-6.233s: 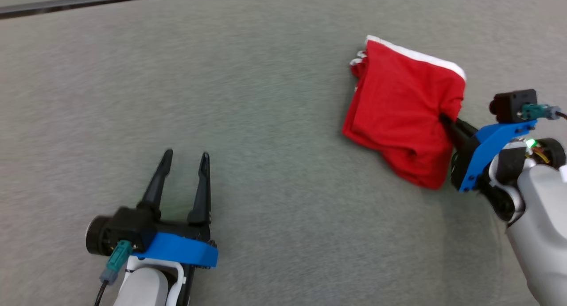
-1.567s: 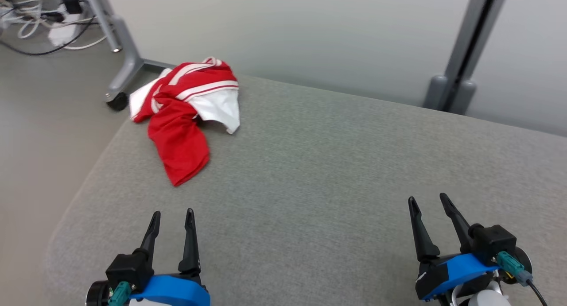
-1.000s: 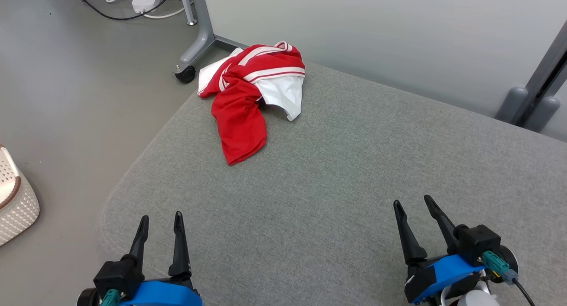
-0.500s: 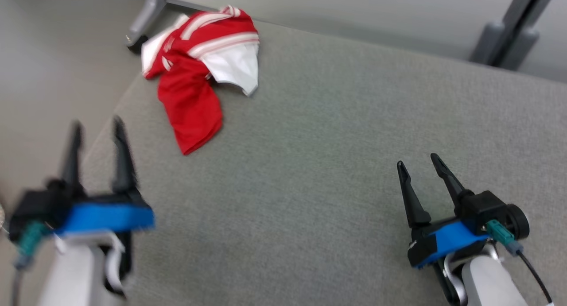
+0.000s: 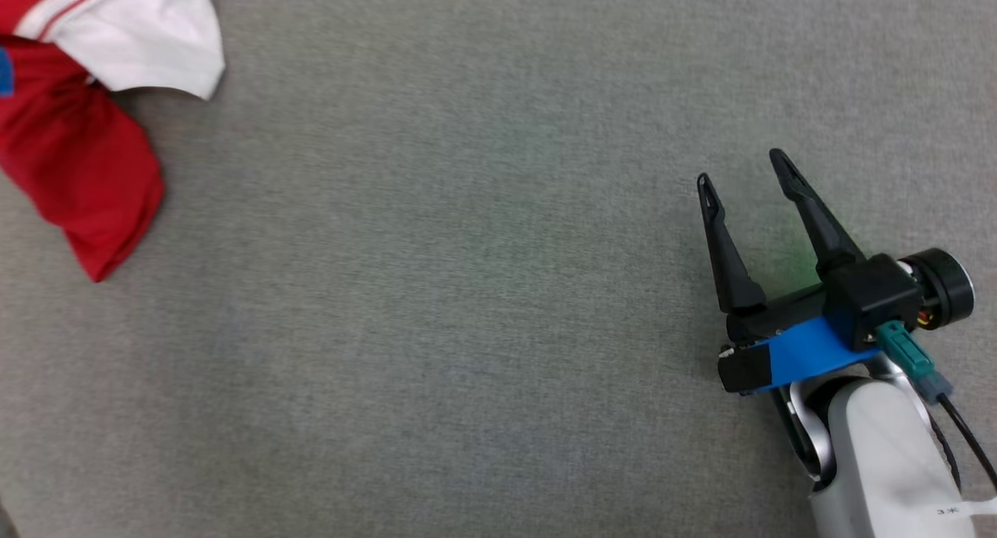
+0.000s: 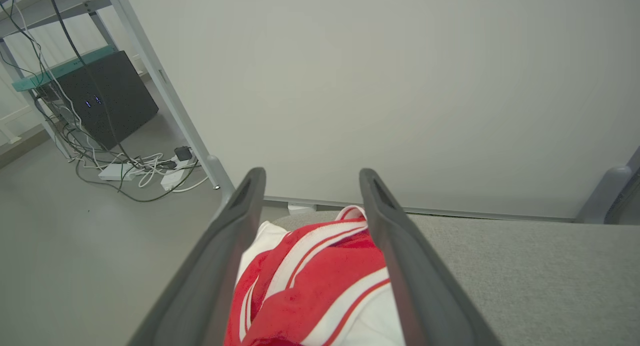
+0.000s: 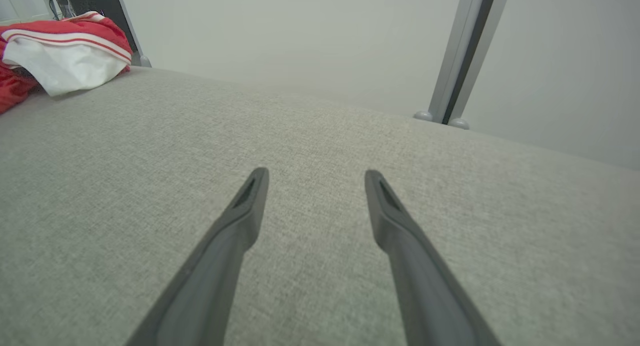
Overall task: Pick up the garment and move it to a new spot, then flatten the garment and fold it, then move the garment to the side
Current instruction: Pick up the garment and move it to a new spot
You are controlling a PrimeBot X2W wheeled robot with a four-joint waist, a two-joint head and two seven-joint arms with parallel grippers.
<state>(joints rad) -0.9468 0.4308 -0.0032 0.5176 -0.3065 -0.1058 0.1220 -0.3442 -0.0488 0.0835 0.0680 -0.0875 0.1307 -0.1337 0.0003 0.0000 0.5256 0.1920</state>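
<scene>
Lab or test room, by the look of it, not a home. Bare grey floor, plain pale wall panel. Metal rack at left, black box with tiny lit dots on the floor beneath it. Tangle of cables spilling down to power strips on floor. Grey fabric-topped desk, grey metal post standing behind it.

Right gripper, jaws spread, well apart from the red-and-white garment.

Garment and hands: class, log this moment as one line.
garment: crumpled, unfolded, on grey table | left hand: open, aimed at garment | right hand: open, empty
</scene>
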